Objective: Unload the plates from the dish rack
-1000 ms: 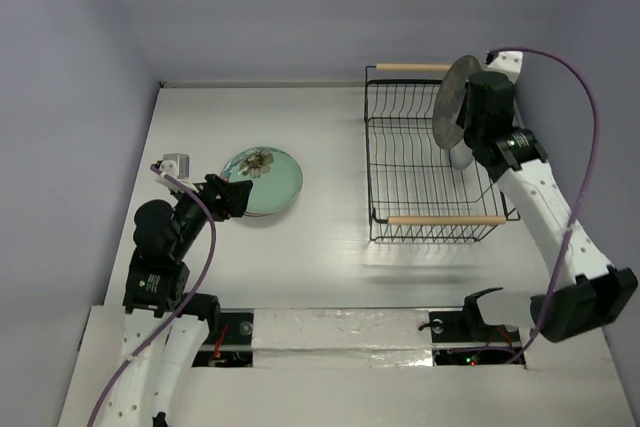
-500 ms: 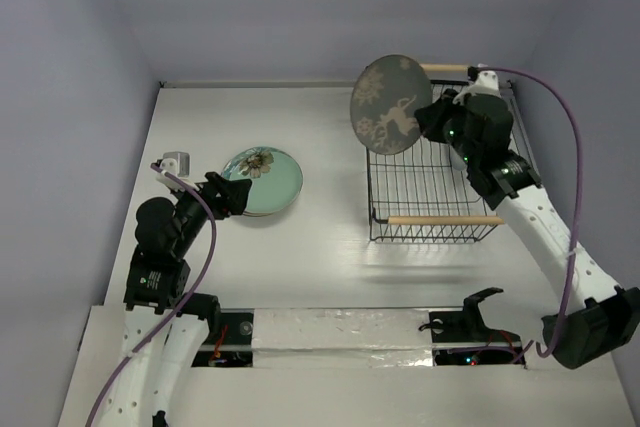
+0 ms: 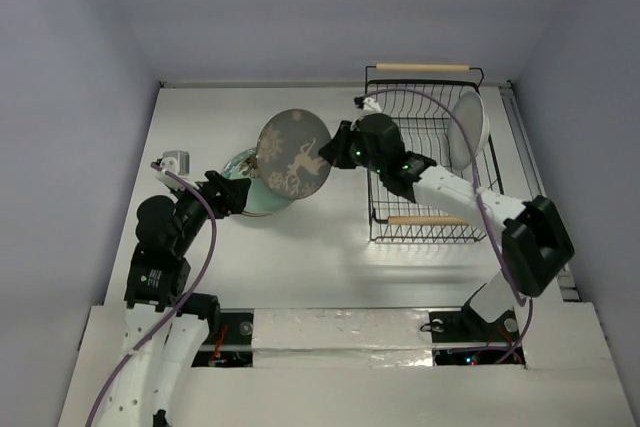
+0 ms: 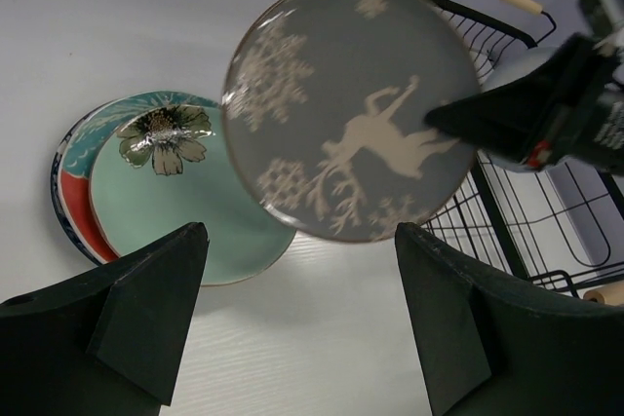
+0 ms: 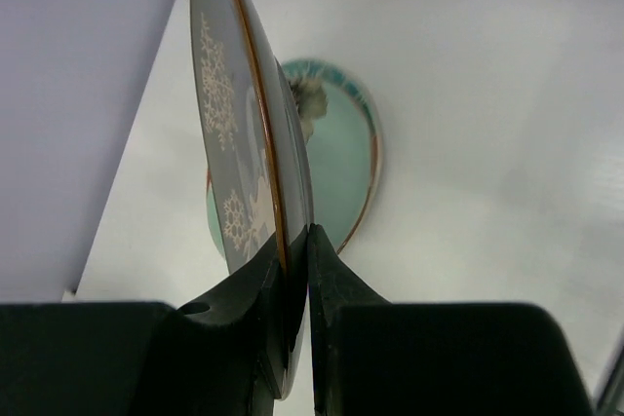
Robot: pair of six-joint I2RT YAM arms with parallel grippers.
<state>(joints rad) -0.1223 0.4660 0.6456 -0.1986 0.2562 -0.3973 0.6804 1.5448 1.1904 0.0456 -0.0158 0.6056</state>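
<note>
Top view first: the right gripper (image 3: 337, 150) is clenched on the right rim of a round grey-brown ceramic plate with a pale deer-and-snowflake pattern (image 3: 293, 152), holding it tilted up in the air over the middle of the white tabletop (image 3: 330, 247); the grey-brown plate overlaps the right side of a stack topped by a round pale green ceramic plate with a flower (image 3: 250, 193), lying flat toward the left edge; the rectangular black wire dish rack with light wooden rod handles (image 3: 432, 219) sits at the far right corner, and a round plain white ceramic plate (image 3: 469, 127) stands on edge inside, by its right wall; the left gripper (image 3: 232, 194) hovers at the stack's near left side.

Over to the left wrist: the left gripper (image 4: 297, 241) is released, fingers (image 4: 146, 309) spread wide with nothing between them; beyond them the pale green plate (image 4: 185, 197) rests on a round red-and-teal plate (image 4: 74, 208), a blue-rimmed plate (image 4: 56, 184) peeking out underneath; the grey-brown plate (image 4: 351, 109) hangs above the stack, face to this camera, the right gripper (image 4: 439, 122) biting its right rim; the dish rack (image 4: 507, 207) shows behind, to the right.

Right wrist now: the grey-brown plate (image 5: 239, 143) is seen edge-on, its rim pinched tight in the right gripper (image 5: 295, 260) between both fingers (image 5: 341, 319); past it the pale green plate (image 5: 341, 163) lies flat on the tabletop (image 5: 487, 94).
</note>
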